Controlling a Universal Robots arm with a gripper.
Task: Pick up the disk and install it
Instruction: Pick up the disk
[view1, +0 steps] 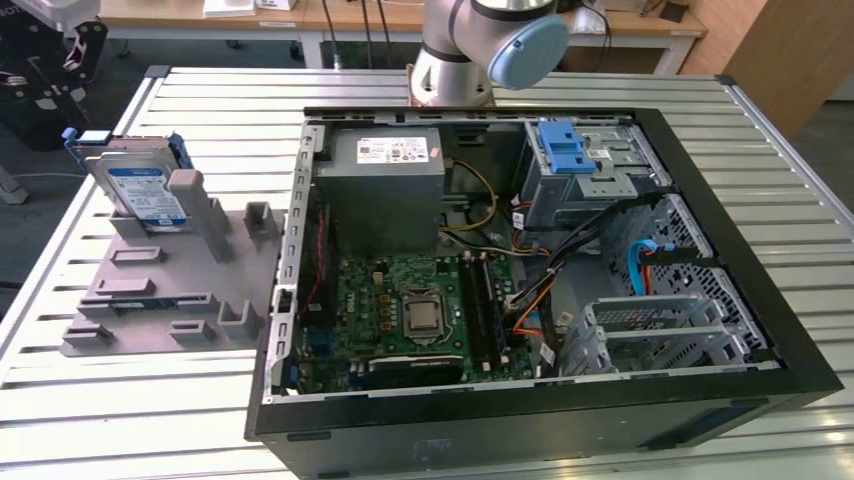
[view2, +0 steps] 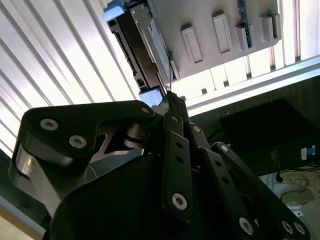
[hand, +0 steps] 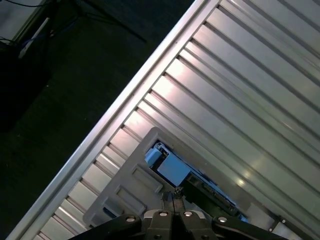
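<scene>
No print is legible on the disk (view1: 144, 195) or on the power-supply sticker (view1: 395, 151).

Robotics lab/workshop: slatted alu. bench (view1: 134, 420), robot arm base (view1: 454, 70) mounted on it, opened PC tower (view1: 534, 425), wood desks (view1: 174, 15) behind.

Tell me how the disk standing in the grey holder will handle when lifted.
Probably rigid and heavy for its size: the disk looks like a metal slab in a blue bracket. Standing on edge in the grey holder, it may tip if pushed sideways.
</scene>
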